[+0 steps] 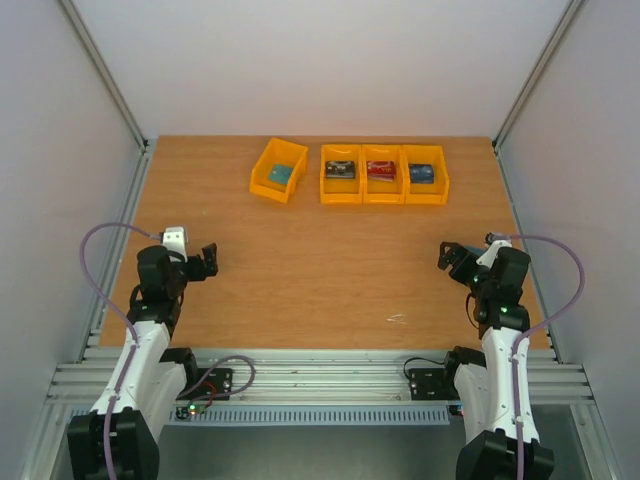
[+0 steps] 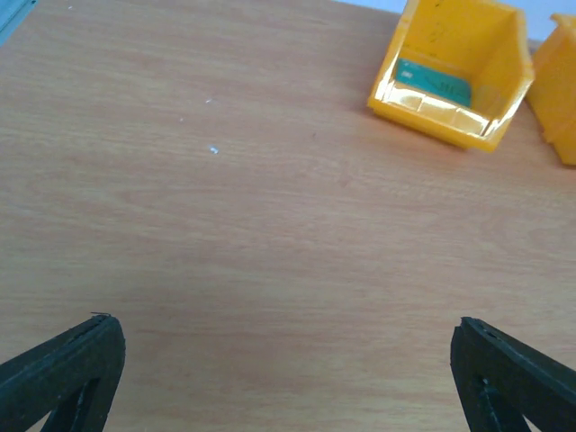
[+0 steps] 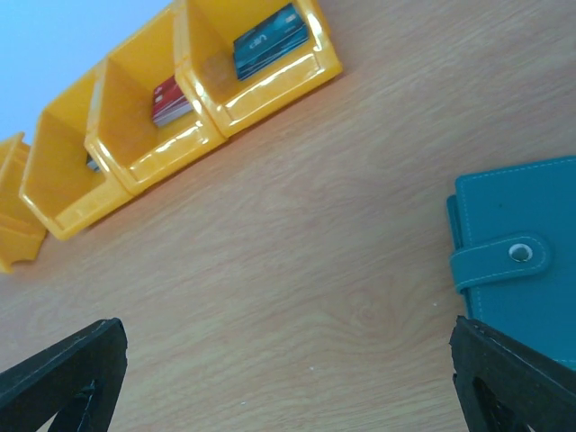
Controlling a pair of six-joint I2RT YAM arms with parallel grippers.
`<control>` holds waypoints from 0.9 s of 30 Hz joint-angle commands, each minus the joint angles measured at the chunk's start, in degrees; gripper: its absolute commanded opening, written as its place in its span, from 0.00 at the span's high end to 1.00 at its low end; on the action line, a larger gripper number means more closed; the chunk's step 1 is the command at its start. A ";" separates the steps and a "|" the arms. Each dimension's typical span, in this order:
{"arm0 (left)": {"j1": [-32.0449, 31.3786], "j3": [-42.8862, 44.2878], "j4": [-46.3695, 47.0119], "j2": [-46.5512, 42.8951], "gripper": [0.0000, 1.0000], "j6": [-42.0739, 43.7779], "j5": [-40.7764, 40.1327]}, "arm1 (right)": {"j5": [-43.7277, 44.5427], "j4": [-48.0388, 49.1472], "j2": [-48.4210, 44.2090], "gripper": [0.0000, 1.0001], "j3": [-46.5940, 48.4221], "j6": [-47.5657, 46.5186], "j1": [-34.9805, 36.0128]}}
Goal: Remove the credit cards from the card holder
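The card holder (image 3: pixel 517 261) is teal, lies closed on the table with its snap tab fastened, and shows at the right edge of the right wrist view, just beyond my right finger (image 3: pixel 513 378). In the top view it is partly hidden by my right gripper. Credit cards lie in the yellow bins: a dark one (image 1: pixel 340 169), a red one (image 1: pixel 381 169) and a blue one (image 1: pixel 421 172). My right gripper (image 1: pixel 455 258) hovers open and empty over bare wood. On the left side of the table my left gripper (image 1: pixel 200 262) is also open with nothing between its fingers.
Three joined yellow bins (image 1: pixel 383 188) stand at the back centre. A separate yellow bin (image 1: pixel 270 186) to their left holds a teal card-like thing (image 2: pixel 436 83). Grey walls and metal rails border the wooden table (image 1: pixel 320 290).
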 commanded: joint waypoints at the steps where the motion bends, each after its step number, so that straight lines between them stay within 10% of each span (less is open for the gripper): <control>1: 0.33 -0.73 7.20 -0.50 0.01 -2.74 3.09 | 4.25 -3.58 0.01 0.02 3.19 0.71 -0.28; 11: 0.35 0.17 10.31 -3.23 0.01 -4.44 8.05 | 12.35 -10.42 5.21 0.01 10.75 4.73 -0.28; 15: 0.30 1.06 9.77 -4.20 0.01 -8.20 10.25 | 27.77 -22.32 19.80 0.02 18.93 4.91 -1.01; 27: 0.48 -1.30 8.39 -5.51 0.01 -18.61 13.89 | 21.22 -30.52 54.46 0.01 35.52 -0.28 -3.71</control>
